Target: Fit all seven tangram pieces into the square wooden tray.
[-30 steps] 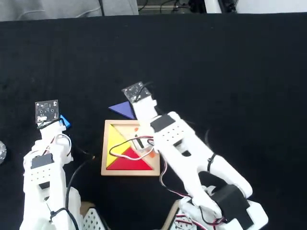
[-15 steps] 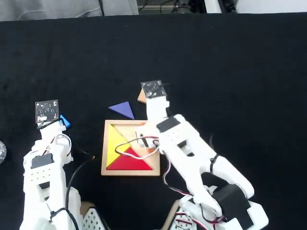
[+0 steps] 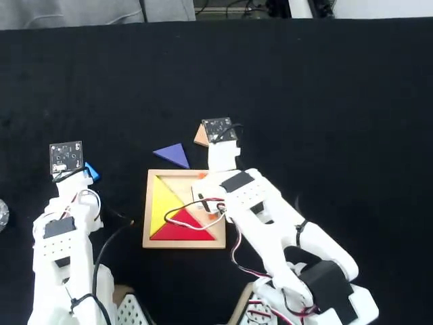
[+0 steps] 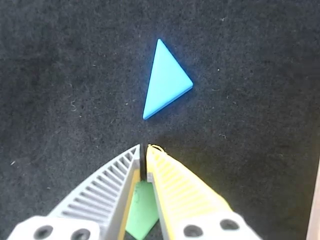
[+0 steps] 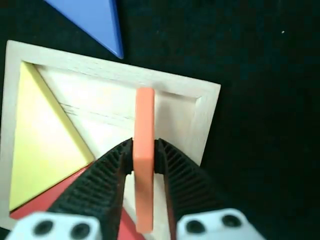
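**Tray.** The wooden tray [image 3: 147,223] lies on the black table [image 3: 325,101] between the two arms. It holds a yellow triangle [image 3: 162,200] on its left side and a red triangle [image 3: 186,230] along its near side. The far right part is bare wood.

**Piece in hand.** An orange piece [image 5: 145,115] stands on edge, pinched across its faces by the right gripper [image 5: 144,147]. It is over the bare far right area, close inside the tray's right wall. Whether its lower edge touches the floor of the tray cannot be told.

**Change.** Over the last second the right arm has shifted a little to the right. In the last half second it has barely moved. The shift uncovered a tan piece [image 3: 200,137] on the table just beyond the tray's far edge. The left arm has not moved.

**Assessment.** The orange piece appears to be lined up over its gap, so it looks due to be laid flat and let go. On edge it cannot seat.

**Outstanding.**
- The dark blue triangle lies just outside the far edge of the tray.
- The tan piece lies beside it to the right.
- A light blue triangle [image 4: 165,80] lies on the table well left of the tray, just ahead of the left gripper [image 4: 145,150], whose fingers are pressed together at the tips.
- A green piece [image 4: 141,215] shows beneath those fingers.
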Robot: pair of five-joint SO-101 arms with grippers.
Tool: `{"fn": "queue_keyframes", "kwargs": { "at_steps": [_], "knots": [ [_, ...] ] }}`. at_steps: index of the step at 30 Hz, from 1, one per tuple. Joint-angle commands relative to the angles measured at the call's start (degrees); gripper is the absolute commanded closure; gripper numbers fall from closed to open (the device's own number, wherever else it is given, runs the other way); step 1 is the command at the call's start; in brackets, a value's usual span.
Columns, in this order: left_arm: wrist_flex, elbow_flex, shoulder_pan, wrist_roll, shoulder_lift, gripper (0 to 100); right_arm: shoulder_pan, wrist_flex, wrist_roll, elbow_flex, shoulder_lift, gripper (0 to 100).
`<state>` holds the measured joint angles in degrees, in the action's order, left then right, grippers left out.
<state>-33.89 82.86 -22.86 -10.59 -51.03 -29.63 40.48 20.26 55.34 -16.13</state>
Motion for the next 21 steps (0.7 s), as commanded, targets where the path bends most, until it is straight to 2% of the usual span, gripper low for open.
{"fn": "queue_keyframes", "kwargs": {
  "at_steps": [1,3,8,12,17,21],
  "knots": [
    [-0.5,-0.3,-0.1,-0.4,-0.7,97,1.0,-1.1,0.5,-0.3,-2.7,83.2],
    [-0.5,-0.3,-0.1,-0.4,-0.7,97,1.0,-1.1,0.5,-0.1,-2.7,77.4],
    [-0.5,-0.3,0.0,-0.4,-0.7,97,1.2,-0.5,0.4,-0.1,-3.1,80.8],
    [-0.5,-0.3,0.0,-0.4,-0.7,97,1.3,4.7,0.3,-2.2,-4.3,81.2],
    [-0.5,-0.3,0.0,-0.4,-0.7,97,1.4,9.4,0.1,-1.8,-12.3,81.4],
    [-0.5,-0.3,0.0,-0.4,-0.7,97,1.4,8.4,0.0,3.0,-21.6,81.5]
  ]
}}
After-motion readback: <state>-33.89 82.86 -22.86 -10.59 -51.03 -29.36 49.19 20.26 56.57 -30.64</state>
